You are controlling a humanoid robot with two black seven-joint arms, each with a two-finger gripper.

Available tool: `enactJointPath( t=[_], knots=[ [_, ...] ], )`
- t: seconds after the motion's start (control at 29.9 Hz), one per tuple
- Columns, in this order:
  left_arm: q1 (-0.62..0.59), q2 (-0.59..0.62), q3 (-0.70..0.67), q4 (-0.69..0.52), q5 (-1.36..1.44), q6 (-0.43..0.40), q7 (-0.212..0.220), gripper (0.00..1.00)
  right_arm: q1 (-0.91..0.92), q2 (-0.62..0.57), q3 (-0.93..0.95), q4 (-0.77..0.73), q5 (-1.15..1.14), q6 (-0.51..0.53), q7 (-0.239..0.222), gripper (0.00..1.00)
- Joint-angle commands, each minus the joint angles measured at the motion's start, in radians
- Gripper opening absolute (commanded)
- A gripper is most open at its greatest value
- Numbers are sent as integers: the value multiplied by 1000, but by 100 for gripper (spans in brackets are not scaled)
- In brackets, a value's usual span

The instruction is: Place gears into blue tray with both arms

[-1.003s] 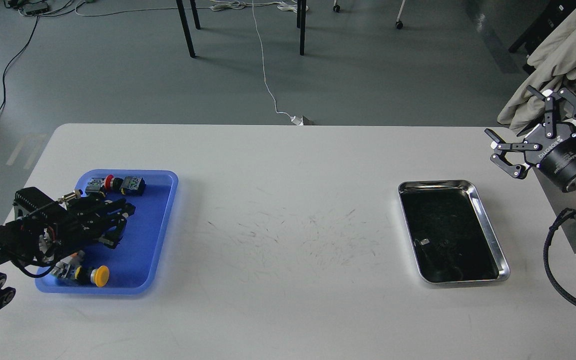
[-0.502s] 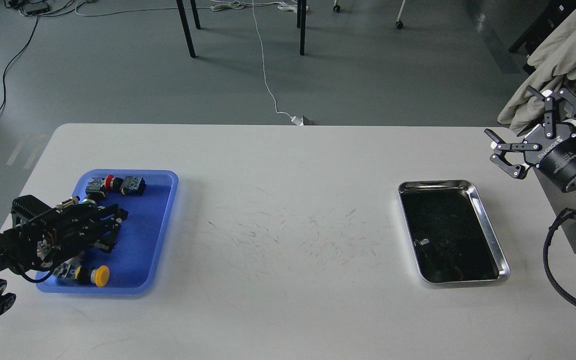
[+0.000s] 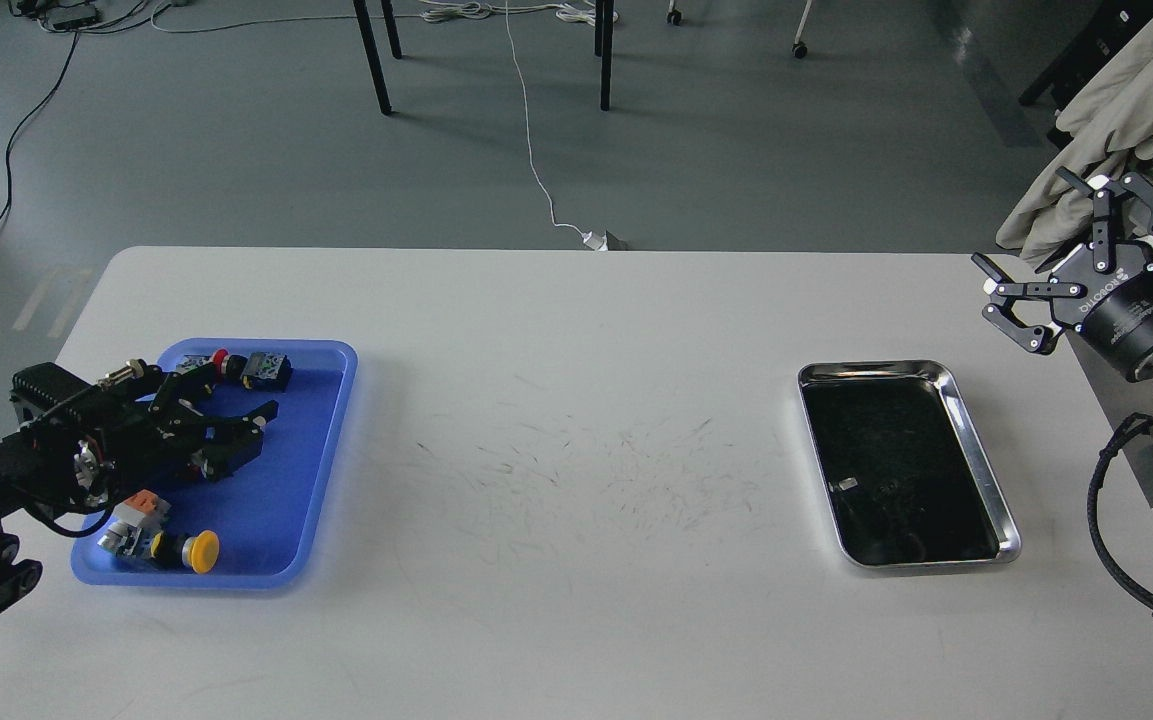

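The blue tray (image 3: pixel 321 440) lies at the table's left and holds push-button switches. My left gripper (image 3: pixel 228 418) hovers over the tray's left half, fingers spread open, and I see nothing between them. My right gripper (image 3: pixel 1022 222) hangs open and empty above the table's far right edge, behind the steel tray (image 3: pixel 976 450). The gears are too small and dark to pick out. Only a faint round shape (image 3: pixel 886 489) shows on the steel tray's dark inside, beside a small pale piece (image 3: pixel 848 484).
A red-capped switch (image 3: pixel 219 362) lies at the blue tray's back, with a yellow-capped one (image 3: pixel 199 551) and an orange-topped one (image 3: pixel 139 508) at its front. A beige cloth (image 3: pixel 1106 120) drapes behind my right gripper. Scuff marks cover the middle of the white table (image 3: pixel 576 330).
My left gripper's fingers were together and have now spread open over the blue tray, and the arm drew back slightly to the left. The right arm has barely moved.
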Motion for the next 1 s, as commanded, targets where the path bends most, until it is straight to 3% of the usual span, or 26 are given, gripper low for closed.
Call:
enactJointPath(
  t=[0.0, 0.23, 0.43, 0.54, 0.64, 0.97],
  knots=[
    [-82, 15, -1, -29, -104, -5, 4, 93, 2, -2, 5, 2, 0, 0, 0, 99],
    [-281, -37, -8, -25, -626, -145, 24, 93, 2, -26, 25, 8, 2, 0, -1, 99],
    [-404, -143, -6, 24, -1245, -185, 82, 97, 12, -93, 19, 74, -2, 0, -14, 99],
    [-416, -186, -6, 26, -1409, -211, 116, 97, 26, -149, 15, 117, -29, 0, -26, 99],
    [-418, -222, -11, 29, -1511, -240, 145, 97, 74, -216, 11, 177, -139, 0, -60, 99],
    [-389, -239, -127, 47, -1712, -374, 145, 97, 188, -419, -33, 516, -658, 0, -198, 99]
  ],
)
